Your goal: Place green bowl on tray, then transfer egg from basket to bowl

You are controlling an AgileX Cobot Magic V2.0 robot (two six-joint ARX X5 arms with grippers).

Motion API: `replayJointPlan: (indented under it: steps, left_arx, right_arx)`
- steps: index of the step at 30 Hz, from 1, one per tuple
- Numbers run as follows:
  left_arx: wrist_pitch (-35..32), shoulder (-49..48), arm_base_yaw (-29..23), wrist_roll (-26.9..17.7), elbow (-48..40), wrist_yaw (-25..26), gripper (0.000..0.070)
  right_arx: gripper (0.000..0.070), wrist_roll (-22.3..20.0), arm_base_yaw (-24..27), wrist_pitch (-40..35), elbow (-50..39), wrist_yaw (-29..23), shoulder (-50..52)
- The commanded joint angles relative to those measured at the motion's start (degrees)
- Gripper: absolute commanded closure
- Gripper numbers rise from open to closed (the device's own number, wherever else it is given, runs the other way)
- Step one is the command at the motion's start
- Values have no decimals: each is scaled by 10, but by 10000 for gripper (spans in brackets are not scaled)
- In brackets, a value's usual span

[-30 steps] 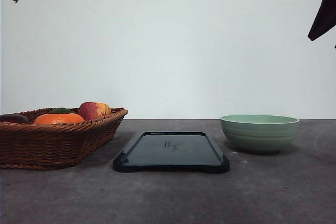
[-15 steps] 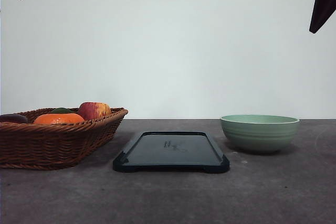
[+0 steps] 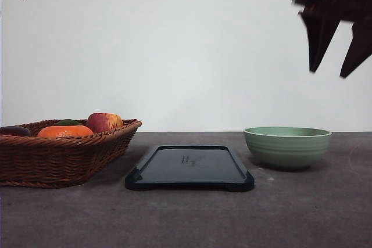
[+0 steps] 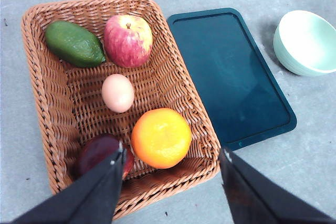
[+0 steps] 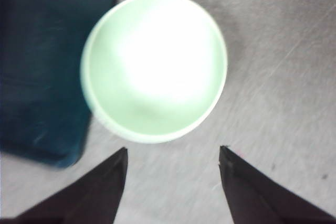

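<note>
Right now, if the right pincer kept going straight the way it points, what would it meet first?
Probably the green bowl: the open right pincer hangs above it, fingers pointing down. Depth is uncertain; it might instead touch the table just beside the bowl.

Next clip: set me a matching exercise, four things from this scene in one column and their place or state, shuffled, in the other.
Things:
1. green bowl
2. tray
3. egg
4. right gripper

Place or state:
A. lies in the basket among the fruit
B. open, high above the bowl
C. bare, on the table between basket and bowl
D. empty, on the table beside the tray

Pairs: 1-D, 2-C, 3-A, 4-B
</note>
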State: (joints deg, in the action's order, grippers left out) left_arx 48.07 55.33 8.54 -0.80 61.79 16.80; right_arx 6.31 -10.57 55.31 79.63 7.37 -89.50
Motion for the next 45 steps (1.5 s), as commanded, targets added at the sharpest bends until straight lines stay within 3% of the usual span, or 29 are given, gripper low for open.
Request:
replayJointPlan:
  steps: [1, 14, 25, 28, 34, 39, 45]
  left_arx:
    - [-5, 2, 1, 0, 14, 2, 340]
    - [-5, 3, 1, 0, 14, 2, 340]
    - [-5, 5, 1, 0, 14, 2, 340]
    - [-5, 5, 1, 0, 14, 2, 340]
    - [-5, 5, 1, 0, 14, 2, 340]
    - [-5, 5, 1, 0, 14, 2, 340]
    - [-5, 5, 1, 0, 14, 2, 340]
  right_arx:
    - [363, -9, 3, -4, 18, -6, -27]
    - [364, -23, 32, -42, 21, -13, -108]
    - [370, -23, 37, -77, 21, 10, -159]
    - [442, -23, 37, -84, 21, 10, -172]
    - [700, -23, 37, -98, 21, 10, -181]
    - [700, -23, 37, -84, 26, 10, -180]
    - [700, -24, 34, -4, 83, 21, -179]
